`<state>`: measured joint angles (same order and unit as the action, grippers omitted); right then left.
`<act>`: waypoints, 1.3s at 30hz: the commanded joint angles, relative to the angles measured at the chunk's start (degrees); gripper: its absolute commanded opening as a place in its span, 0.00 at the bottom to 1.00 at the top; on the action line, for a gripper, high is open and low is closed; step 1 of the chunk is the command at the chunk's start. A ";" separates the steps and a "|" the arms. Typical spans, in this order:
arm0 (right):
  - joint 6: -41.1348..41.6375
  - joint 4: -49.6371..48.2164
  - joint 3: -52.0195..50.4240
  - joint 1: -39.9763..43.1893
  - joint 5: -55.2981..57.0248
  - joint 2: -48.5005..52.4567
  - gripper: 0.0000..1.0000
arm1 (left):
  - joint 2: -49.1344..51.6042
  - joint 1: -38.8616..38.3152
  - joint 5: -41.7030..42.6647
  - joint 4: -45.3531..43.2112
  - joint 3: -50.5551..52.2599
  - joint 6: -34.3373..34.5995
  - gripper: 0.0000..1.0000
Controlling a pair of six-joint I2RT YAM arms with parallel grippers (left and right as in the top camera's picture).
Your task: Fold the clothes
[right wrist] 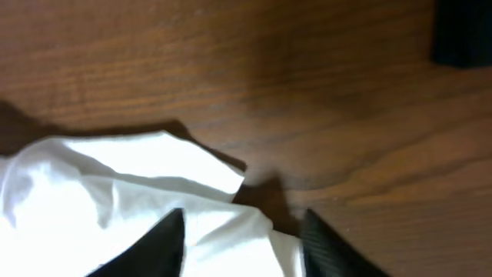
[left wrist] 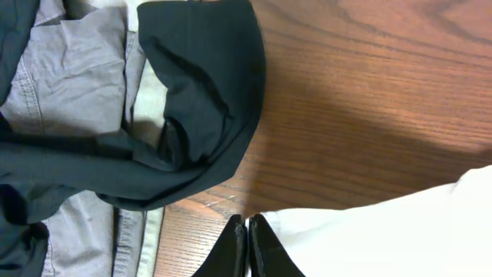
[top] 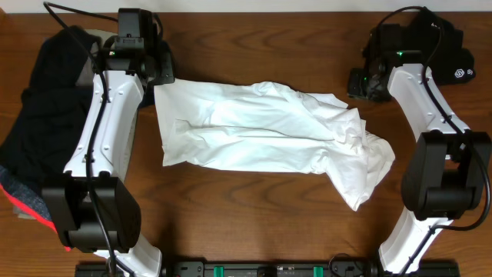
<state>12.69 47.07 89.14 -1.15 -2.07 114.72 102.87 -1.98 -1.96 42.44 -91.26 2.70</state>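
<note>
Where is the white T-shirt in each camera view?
Overhead: white T-shirt crumpled across the middle of the table.
Left wrist: white T-shirt in the bottom right corner, next to the shut left pincer.
Right wrist: white T-shirt lower left, reaching between the open right pincer.
Shared landmark: the dark wood table under it.

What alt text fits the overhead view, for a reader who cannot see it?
A crumpled white T-shirt lies on a wooden table between the left arm and the right arm. A pile of dark clothes sits at the left edge.
</note>
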 commanded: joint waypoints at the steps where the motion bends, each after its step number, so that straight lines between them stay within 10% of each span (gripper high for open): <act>1: -0.76 0.52 -2.01 0.98 -4.85 -0.22 0.53 | 0.00 0.02 -1.14 0.15 -0.74 -0.76 0.06; 19: -0.52 -5.11 -9.64 2.27 -11.74 -0.04 0.35 | 0.00 0.04 -1.14 0.17 -0.74 -0.79 0.06; 24: -0.52 -6.69 -9.90 2.25 -12.37 -0.04 0.01 | 0.00 0.04 -1.14 0.22 -0.74 -0.79 0.06; 39: -2.99 -7.82 -3.69 5.66 -13.22 -0.74 0.01 | 0.00 0.04 -1.09 1.62 -0.74 -0.76 0.06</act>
<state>11.46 39.29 82.59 3.18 -14.46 114.72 102.87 -1.98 -1.98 43.42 -91.26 2.70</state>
